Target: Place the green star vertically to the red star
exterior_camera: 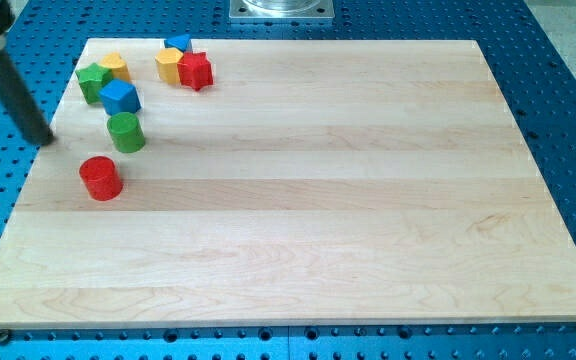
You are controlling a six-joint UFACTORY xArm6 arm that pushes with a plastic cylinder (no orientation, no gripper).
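Observation:
The green star (91,82) sits near the board's top left corner, touching a yellow block (115,67) and a blue block (120,97). The red star (196,71) lies to its right near the top edge, against a yellow block (169,65) with a small blue block (178,43) just above. My tip (41,138) is at the board's left edge, left of and below the green star, apart from every block.
A green cylinder (126,132) stands below the blue block, and a red cylinder (100,178) below that. The wooden board (308,200) lies on a blue perforated table (568,90). A metal mount (282,9) is at the view's top.

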